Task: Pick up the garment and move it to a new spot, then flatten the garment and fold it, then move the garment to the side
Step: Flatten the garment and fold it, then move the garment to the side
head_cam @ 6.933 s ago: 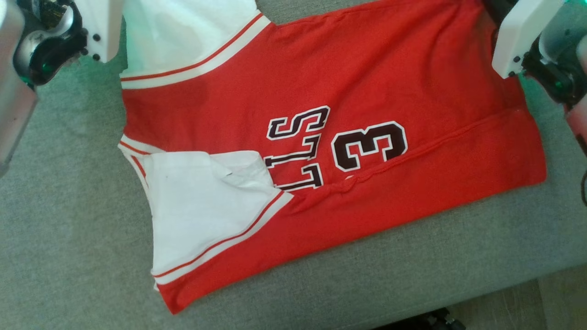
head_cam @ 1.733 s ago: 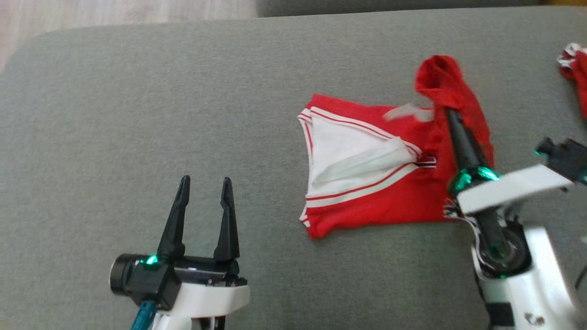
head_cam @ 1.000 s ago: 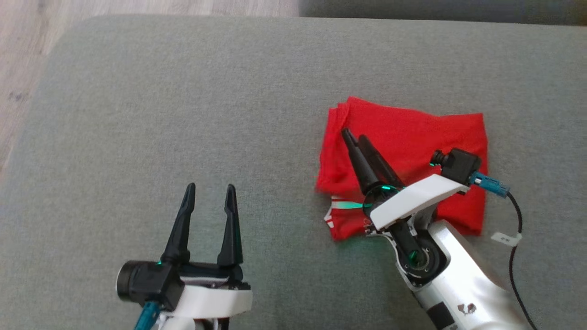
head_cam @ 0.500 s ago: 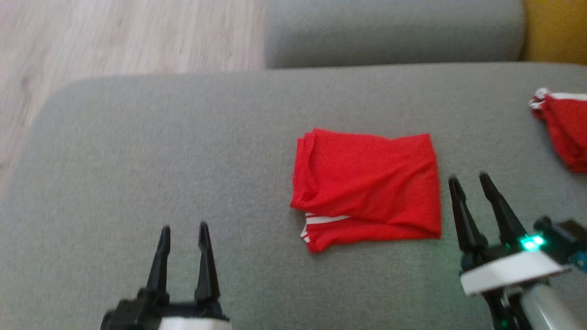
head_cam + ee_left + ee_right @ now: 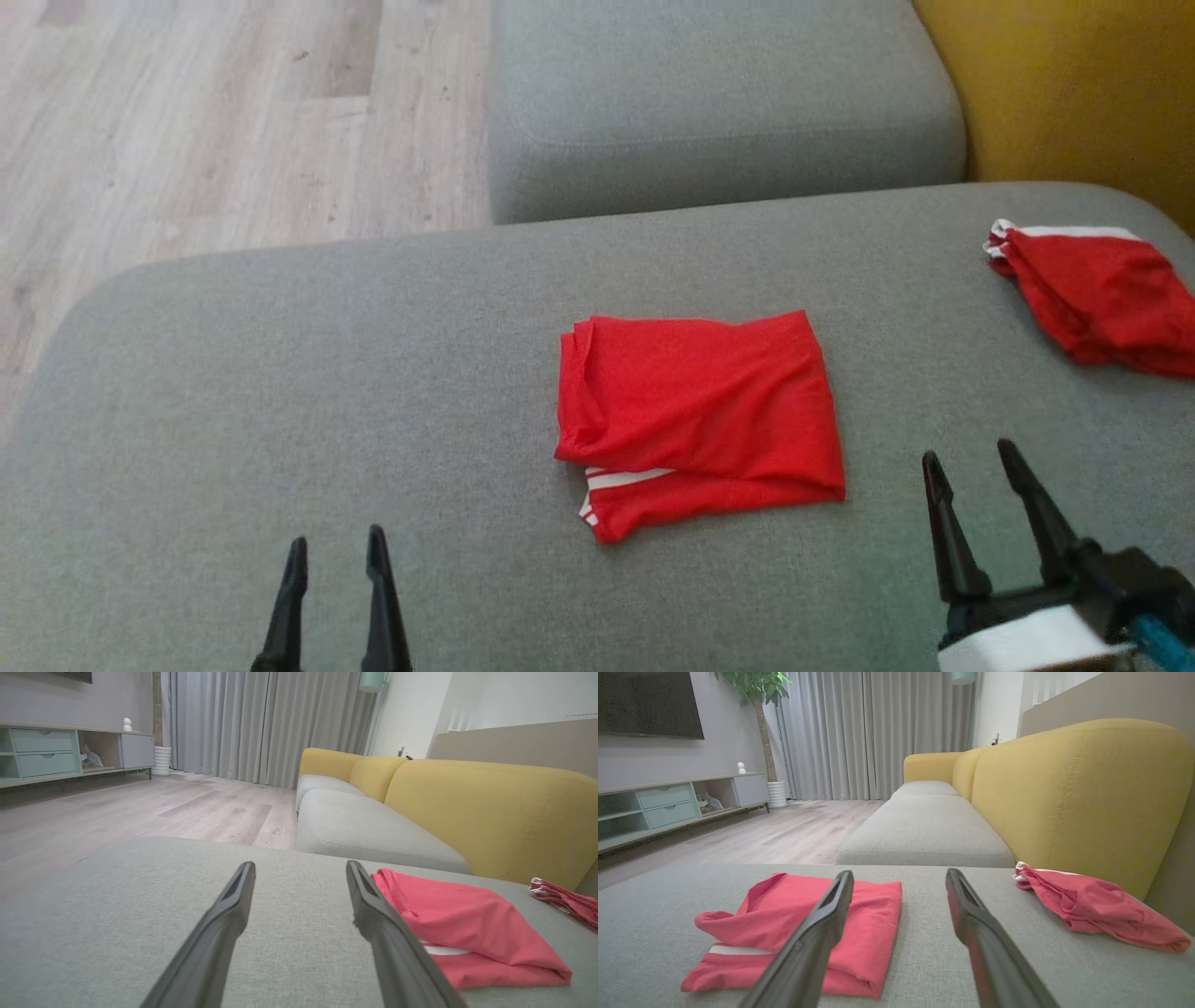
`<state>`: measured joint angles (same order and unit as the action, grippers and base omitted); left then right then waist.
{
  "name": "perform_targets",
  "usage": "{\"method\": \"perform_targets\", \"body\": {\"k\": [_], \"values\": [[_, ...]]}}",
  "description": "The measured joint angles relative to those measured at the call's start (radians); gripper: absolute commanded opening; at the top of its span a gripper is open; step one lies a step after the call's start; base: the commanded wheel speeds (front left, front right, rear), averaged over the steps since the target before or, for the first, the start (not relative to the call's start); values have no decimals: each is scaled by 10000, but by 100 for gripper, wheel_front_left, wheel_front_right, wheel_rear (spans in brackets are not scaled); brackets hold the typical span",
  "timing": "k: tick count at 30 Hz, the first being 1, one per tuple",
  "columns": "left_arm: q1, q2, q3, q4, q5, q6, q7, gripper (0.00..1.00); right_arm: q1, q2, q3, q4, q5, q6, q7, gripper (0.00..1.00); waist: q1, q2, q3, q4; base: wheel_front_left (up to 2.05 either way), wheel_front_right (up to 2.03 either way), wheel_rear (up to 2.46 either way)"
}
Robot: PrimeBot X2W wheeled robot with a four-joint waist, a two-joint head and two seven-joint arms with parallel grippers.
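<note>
Fingers, two pairs: left fingers [image 5: 378, 597] and right fingers [image 5: 945, 527], low over the grey sofa cushion [image 5: 280, 373]. The folded red jersey [image 5: 700, 392] lies ahead between them, nearer the right pair.

Hazard, as I judge it: pinching only the top layer to shift the jersey aside would pull the fold open. A striped layer peeks out at its near edge.

Both pairs: spread wide, empty, clear of the cloth.

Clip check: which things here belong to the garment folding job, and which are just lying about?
In the job: folded red fabric garment with white striped trim, mid-cushion; open left pincer and open right pincer, both apart from it; grey fabric seat cushion under it.
Lying about: crumpled red fabric garment near the right edge; yellow upholstered backrest; pale wooden floor.
</note>
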<state>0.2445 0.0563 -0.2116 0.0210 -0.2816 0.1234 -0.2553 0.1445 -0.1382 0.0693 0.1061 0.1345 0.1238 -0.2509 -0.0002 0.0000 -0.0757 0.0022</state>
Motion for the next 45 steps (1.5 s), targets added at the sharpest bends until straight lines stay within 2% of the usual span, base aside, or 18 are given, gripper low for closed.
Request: {"method": "perform_targets", "body": {"k": [13, 38, 45], "values": [[140, 2, 219, -10, 205, -6, 0, 100, 284, 230, -44, 155, -495, 0, 0, 100, 2, 0, -97, 189, 0, 0, 0], [265, 2, 201, 238, 454, -13, 0, 100, 319, 303, -263, 345, -529, 0, 0, 100, 2, 0, 154, 221, 0, 0, 0], [198, 2, 71, 209, 453, 10, 0, 100, -154, 426, -570, 1294, -644, 0, 2, 100, 2, 0, 763, 219, 0, 0, 0]]}}
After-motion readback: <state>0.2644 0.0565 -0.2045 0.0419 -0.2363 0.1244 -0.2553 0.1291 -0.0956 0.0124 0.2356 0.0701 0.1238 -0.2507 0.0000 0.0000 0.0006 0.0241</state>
